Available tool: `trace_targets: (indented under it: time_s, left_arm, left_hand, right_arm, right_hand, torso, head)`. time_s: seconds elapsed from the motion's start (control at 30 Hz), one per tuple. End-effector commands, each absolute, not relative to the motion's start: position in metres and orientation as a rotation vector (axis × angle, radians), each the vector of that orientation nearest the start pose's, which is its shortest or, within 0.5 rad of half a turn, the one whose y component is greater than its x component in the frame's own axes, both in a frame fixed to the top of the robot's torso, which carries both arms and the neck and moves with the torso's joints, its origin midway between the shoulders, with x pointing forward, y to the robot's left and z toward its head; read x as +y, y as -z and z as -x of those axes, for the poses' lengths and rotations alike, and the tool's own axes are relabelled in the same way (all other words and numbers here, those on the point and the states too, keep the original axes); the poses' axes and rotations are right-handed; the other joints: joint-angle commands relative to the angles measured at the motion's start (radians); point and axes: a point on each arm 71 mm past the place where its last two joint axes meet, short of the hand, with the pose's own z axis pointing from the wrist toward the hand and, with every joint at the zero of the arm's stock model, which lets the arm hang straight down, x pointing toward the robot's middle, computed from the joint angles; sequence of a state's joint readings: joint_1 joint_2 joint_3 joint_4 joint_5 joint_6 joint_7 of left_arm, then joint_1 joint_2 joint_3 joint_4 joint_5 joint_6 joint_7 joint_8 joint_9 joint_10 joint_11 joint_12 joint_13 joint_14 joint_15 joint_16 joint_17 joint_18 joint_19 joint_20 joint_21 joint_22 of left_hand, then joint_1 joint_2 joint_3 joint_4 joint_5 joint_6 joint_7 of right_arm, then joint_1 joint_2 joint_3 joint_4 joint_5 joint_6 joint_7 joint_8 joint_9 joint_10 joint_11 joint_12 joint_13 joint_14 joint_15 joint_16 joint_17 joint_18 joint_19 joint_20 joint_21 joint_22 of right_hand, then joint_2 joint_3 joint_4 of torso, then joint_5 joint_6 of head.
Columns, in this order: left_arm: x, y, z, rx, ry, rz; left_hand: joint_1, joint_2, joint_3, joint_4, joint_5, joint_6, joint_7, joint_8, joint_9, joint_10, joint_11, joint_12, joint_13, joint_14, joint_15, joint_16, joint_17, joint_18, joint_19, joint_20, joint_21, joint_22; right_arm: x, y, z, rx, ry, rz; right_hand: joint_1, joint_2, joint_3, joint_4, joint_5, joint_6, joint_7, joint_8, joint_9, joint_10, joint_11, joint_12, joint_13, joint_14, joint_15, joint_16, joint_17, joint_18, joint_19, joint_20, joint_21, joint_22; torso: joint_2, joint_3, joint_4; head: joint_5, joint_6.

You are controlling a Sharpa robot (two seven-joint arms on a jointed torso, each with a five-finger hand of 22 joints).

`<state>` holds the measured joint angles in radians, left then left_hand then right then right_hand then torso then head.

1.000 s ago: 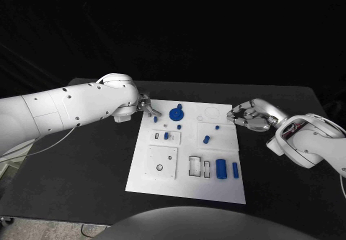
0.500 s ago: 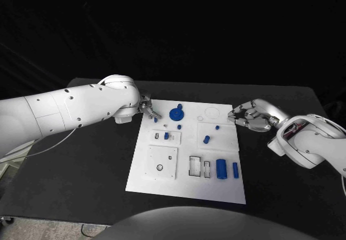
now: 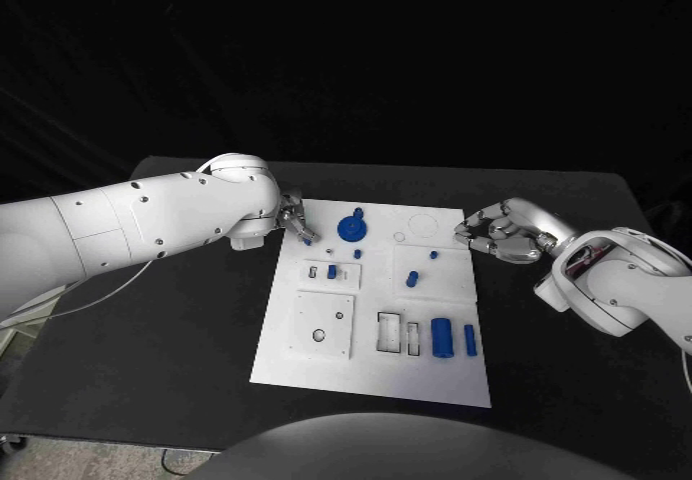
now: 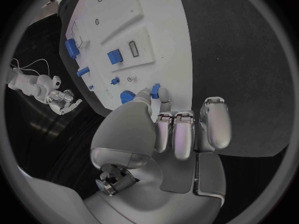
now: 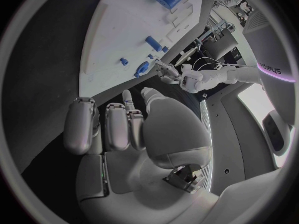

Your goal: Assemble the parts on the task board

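The white task board lies mid-table. At its far left corner my left hand pinches a small blue peg between thumb and a fingertip; the left wrist view shows this peg at the board's edge, in front of my left hand. A blue round gear sits just beside it. Other blue parts on the board include a short peg, a thick cylinder and a slim bar. My right hand hovers off the board's far right edge, fingers curled in on nothing.
A raised white square plate with a small hole sits on the board's near left. Two rectangular slots lie beside the cylinder. Black table surrounds the board on all sides.
My left arm has edged slightly towards the board, the hand staying at the peg. The right hand has not moved.
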<state>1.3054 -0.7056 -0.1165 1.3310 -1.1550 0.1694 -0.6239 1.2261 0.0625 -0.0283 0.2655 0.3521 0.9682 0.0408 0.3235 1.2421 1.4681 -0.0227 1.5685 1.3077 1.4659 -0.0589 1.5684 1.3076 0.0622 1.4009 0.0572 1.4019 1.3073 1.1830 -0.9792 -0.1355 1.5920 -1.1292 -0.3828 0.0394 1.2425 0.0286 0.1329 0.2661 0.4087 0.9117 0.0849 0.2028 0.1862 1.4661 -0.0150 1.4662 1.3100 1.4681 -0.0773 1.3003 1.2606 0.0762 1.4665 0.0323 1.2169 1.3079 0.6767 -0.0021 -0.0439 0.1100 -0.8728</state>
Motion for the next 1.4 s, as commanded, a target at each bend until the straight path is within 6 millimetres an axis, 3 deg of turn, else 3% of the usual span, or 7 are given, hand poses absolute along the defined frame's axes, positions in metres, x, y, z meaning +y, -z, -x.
trace_targets:
  time_s: [0.03, 0.13, 0.23, 0.3, 0.43, 0.6, 1.4]
  left_arm:
    - [0.214, 0.212, -0.52, 2.281, 0.155, 0.131]
    - [0.215, 0.212, -0.52, 2.282, 0.16, 0.137]
    - [0.216, 0.212, -0.52, 2.283, 0.168, 0.147]
    - [0.218, 0.212, -0.519, 2.283, 0.171, 0.152]
    - [0.221, 0.213, -0.518, 2.281, 0.173, 0.164]
    - [0.225, 0.212, -0.514, 2.275, 0.188, 0.206]
    - [0.218, 0.216, -0.452, 2.235, 0.3, 0.29]
  left_hand:
    - [0.031, -0.002, 0.015, -0.011, 0.069, 0.005, -0.007, -0.008, -0.002, 0.103, -0.001, 0.002, 0.263, 0.105, -0.004, 0.002, 0.263, -0.007, -0.003, -0.005, -0.003, 0.153]
    - [0.065, -0.006, 0.041, -0.022, 0.13, 0.005, -0.01, -0.013, -0.004, 0.103, -0.005, 0.002, 0.263, 0.105, -0.007, 0.002, 0.263, -0.007, -0.003, -0.008, -0.004, 0.155]
    - [0.116, -0.02, 0.123, -0.037, 0.127, 0.0, -0.013, -0.021, -0.008, 0.103, -0.007, 0.002, 0.263, 0.105, -0.011, 0.002, 0.263, -0.007, -0.002, -0.013, -0.005, 0.158]
    - [0.131, -0.054, 0.21, -0.037, 0.117, -0.002, -0.012, -0.026, -0.009, 0.103, -0.006, 0.002, 0.263, 0.105, -0.014, 0.002, 0.263, -0.008, -0.001, -0.015, -0.005, 0.161]
    - [0.088, -0.172, 0.476, -0.036, 0.107, 0.002, -0.003, -0.014, 0.011, 0.103, -0.006, 0.002, 0.263, 0.105, -0.009, 0.002, 0.263, -0.006, 0.001, -0.016, -0.008, 0.168]
    - [0.024, -0.21, 0.597, -0.072, 0.099, 0.003, -0.008, 0.0, 0.034, 0.103, -0.005, 0.002, 0.263, 0.105, -0.008, 0.002, 0.263, -0.008, 0.005, -0.011, -0.009, 0.174]
    - [-0.064, -0.186, 0.591, -0.103, 0.082, -0.026, -0.001, 0.007, 0.057, 0.103, -0.001, 0.002, 0.263, 0.105, -0.006, 0.002, 0.263, -0.008, 0.008, -0.009, -0.013, 0.179]
  right_arm:
    - [-0.247, 0.218, -0.453, 1.771, -0.806, -0.119]
    - [-0.247, 0.218, -0.453, 1.775, -0.804, -0.12]
    - [-0.248, 0.218, -0.453, 1.78, -0.802, -0.122]
    - [-0.248, 0.219, -0.453, 1.783, -0.801, -0.124]
    - [-0.249, 0.219, -0.453, 1.787, -0.799, -0.128]
    - [-0.25, 0.22, -0.454, 1.793, -0.795, -0.131]
    - [-0.252, 0.221, -0.451, 1.81, -0.786, -0.139]
  right_hand:
    - [0.015, 0.001, 0.01, -0.001, -0.003, -0.002, 0.007, -0.004, 0.002, 0.035, 0.01, -0.005, 0.127, 0.052, 0.005, -0.007, -0.003, -0.003, -0.007, 0.003, -0.01, 0.148]
    - [0.016, 0.002, 0.011, -0.001, -0.003, -0.001, 0.007, -0.005, 0.003, 0.034, 0.01, -0.006, 0.126, 0.051, 0.005, -0.008, -0.004, -0.003, -0.008, 0.003, -0.012, 0.148]
    - [0.019, 0.003, 0.014, -0.003, -0.002, -0.001, 0.007, -0.005, 0.004, 0.033, 0.01, -0.008, 0.125, 0.051, 0.005, -0.009, -0.005, -0.002, -0.009, 0.004, -0.015, 0.147]
    - [0.021, 0.004, 0.016, -0.004, -0.001, 0.0, 0.008, -0.005, 0.005, 0.032, 0.011, -0.009, 0.123, 0.051, 0.005, -0.01, -0.007, -0.002, -0.01, 0.004, -0.017, 0.147]
    - [0.023, 0.006, 0.018, -0.005, 0.0, 0.0, 0.008, -0.005, 0.006, 0.03, 0.011, -0.011, 0.121, 0.05, 0.006, -0.013, -0.011, -0.001, -0.012, 0.005, -0.022, 0.145]
    - [0.025, 0.006, 0.019, -0.006, 0.001, 0.0, 0.008, -0.006, 0.006, 0.029, 0.011, -0.013, 0.119, 0.049, 0.006, -0.016, -0.014, 0.0, -0.013, 0.005, -0.026, 0.144]
    - [0.032, 0.007, 0.025, -0.012, 0.001, 0.002, 0.008, -0.006, 0.01, 0.022, 0.012, -0.023, 0.108, 0.045, 0.007, -0.03, -0.03, 0.003, -0.019, 0.006, -0.043, 0.14]
  torso:
    - [0.0, 0.0, 0.0004]
    - [0.0, 0.0002, 0.0006]
    - [-0.001, 0.0002, 0.0007]
    - [-0.001, 0.0002, 0.0009]
    - [-0.001, 0.0001, 0.001]
    - [0.0, 0.0001, 0.0007]
    - [-0.003, 0.0018, 0.0024]
  head:
    - [0.0, 0.0]
    - [0.0, 0.0]
    - [0.0, 0.0]
    - [0.0, 0.0]
    - [0.001, 0.0]
    - [0.0, 0.0]
    - [0.011, 0.0]
